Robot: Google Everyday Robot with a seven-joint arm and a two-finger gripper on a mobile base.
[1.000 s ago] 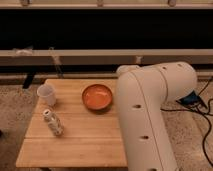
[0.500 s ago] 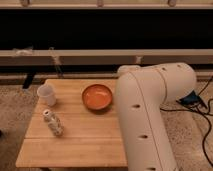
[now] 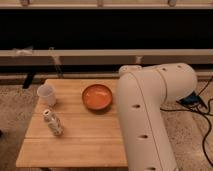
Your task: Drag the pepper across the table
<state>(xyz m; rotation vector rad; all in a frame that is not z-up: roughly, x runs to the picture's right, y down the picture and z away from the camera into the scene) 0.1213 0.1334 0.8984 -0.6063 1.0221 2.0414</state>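
Note:
The light wooden plank table [image 3: 75,142] fills the lower left of the camera view. The small dark red pepper does not show; it is hidden or out of view. My white arm [image 3: 150,107] rises large on the right and covers the table's right edge. My gripper is not in view.
A round orange bowl [image 3: 97,96] sits at the table's back middle. A white cup [image 3: 46,94] stands at the back left. A small clear bottle [image 3: 52,123] stands at the left middle. Dark cables [image 3: 202,112] lie on the speckled floor at right. A dark low wall with rails runs behind.

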